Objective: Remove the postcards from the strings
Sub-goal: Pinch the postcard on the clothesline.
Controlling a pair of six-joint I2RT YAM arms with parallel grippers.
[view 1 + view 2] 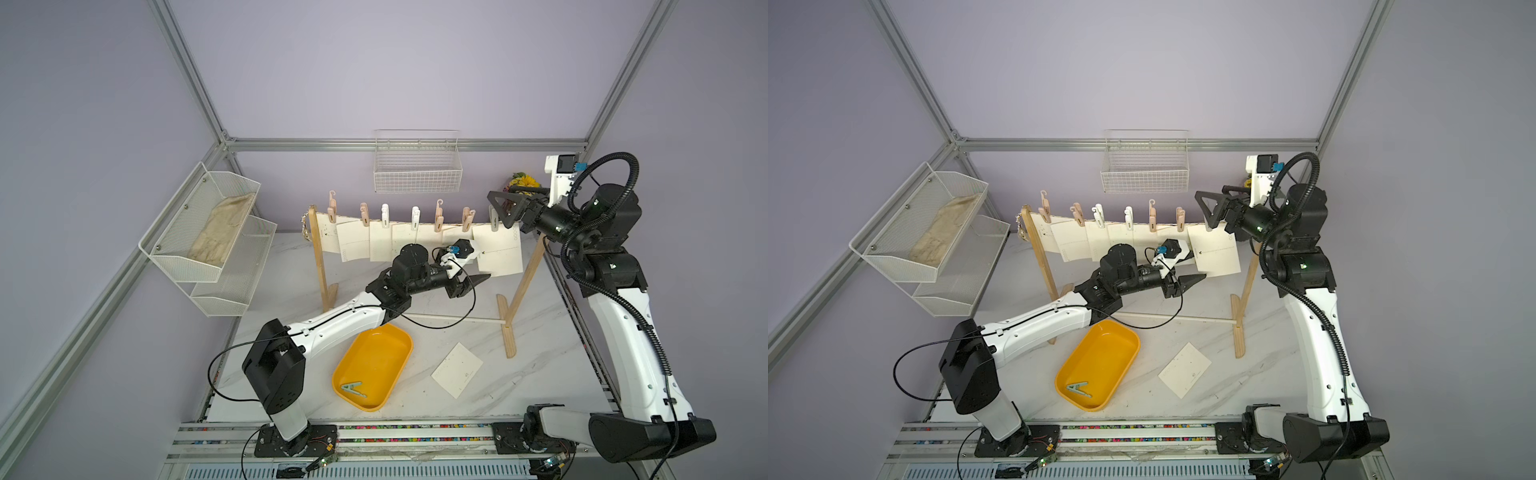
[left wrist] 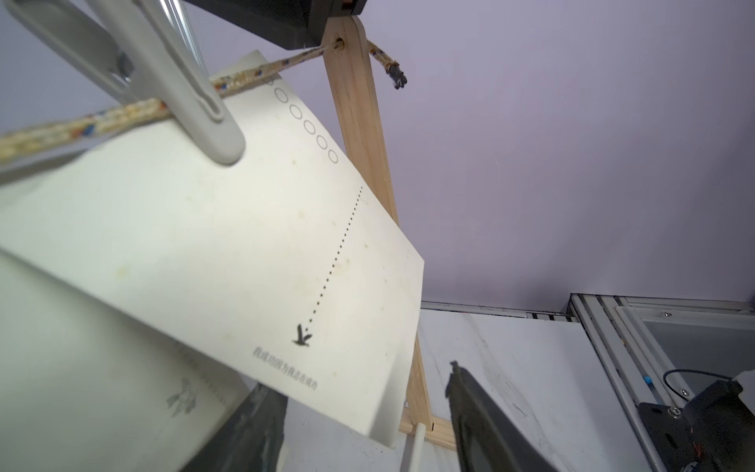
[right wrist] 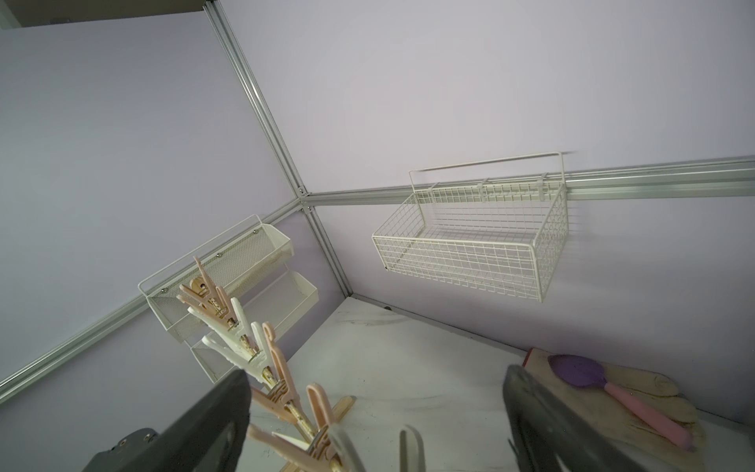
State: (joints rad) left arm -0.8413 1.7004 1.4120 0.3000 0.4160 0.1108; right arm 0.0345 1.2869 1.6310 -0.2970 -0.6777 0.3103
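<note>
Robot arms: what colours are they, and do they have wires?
White shells with black joints. The left arm trails a thin black cable; the right arm wears a ribbed black hose. The left end effector is black and pointed.

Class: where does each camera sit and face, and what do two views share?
Top views: overhead, facing down at the table; left arm, right arm show.
Left wrist: below the string, looking up at a postcard; left gripper shows.
Right wrist: above the string, facing the wire basket; right gripper shows.
Shared: grey clothespin, both wrist views.
</note>
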